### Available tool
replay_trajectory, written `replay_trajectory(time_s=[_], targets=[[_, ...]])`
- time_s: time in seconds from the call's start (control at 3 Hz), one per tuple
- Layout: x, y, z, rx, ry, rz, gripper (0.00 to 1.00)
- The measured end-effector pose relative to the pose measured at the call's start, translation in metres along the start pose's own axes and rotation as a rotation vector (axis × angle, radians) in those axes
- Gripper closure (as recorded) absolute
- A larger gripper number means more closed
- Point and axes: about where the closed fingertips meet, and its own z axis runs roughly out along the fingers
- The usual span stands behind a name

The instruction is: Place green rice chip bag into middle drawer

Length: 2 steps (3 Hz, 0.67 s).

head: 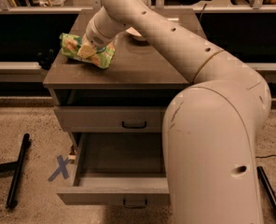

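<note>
Green rice chip bag [69, 45] lies on the left part of the cabinet top [142, 71], near the left edge and a little back from the front edge. It is crumpled and tilted, with pictured tan chips showing on its light-green face. The gripper [87, 50] is down on the middle of the bag, at the end of the large cream arm [212, 125], which sweeps in from the lower right and covers the right side of the cabinet. Whether the claw is spread, pressed together or pinching the bag cannot be told.

Below the top, the upper drawer [96, 118] is closed, with its dark bar handle [134, 124] near the middle of the front. The middle drawer [96, 196] under it is pulled well out. Its grey floor and left wall show, and the arm hides its right part. The bag is on the cabinet top, not in this drawer.

A white bowl [137, 34] stands farther back on the cabinet top, mostly hidden behind the arm, so what it holds cannot be seen.

On the speckled floor left of the cabinet there is a blue tape cross [59, 168], and farther left a black bar [17, 169] lies flat.
</note>
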Motion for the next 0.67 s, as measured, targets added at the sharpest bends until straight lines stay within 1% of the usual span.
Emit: replay_trajectory(time_s=[0.33,0.67], targets=[[-0.012,0.008,0.001,-0.010,-0.026,-0.017,0.94],[-0.025,0.013,-0.023,0.020,-0.073,-0.041,1.00]])
